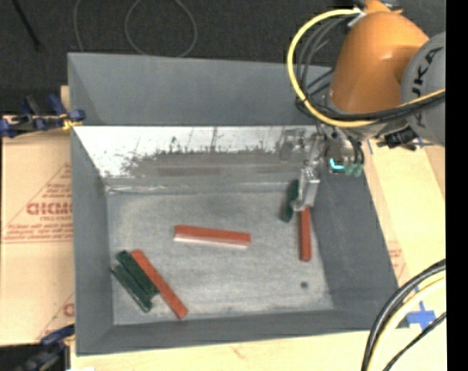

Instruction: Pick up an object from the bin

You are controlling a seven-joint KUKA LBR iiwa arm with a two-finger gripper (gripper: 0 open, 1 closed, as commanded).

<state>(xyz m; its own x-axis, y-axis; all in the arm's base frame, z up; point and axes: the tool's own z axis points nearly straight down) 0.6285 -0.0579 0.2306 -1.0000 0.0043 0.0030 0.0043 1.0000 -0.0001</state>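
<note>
Though open floor lies leftward, the gripper hangs by the bin's right wall over a dark green stick; whether it is open or closed, I cannot tell.

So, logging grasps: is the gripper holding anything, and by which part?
Cannot tell: the gripper sits at the upper ends of a short dark green bar and a thin red bar.

This is a robotics lab or test cell, not a home or a shop. A grey metal bin with sloped walls stands as a fixed work station. Beyond it is a dark, carpet-like floor where a thin cable lies in loose loops. An industrial robot arm reaches in from the right, its wrist under an orange cover, with yellow and black cabling looped round it.
</note>
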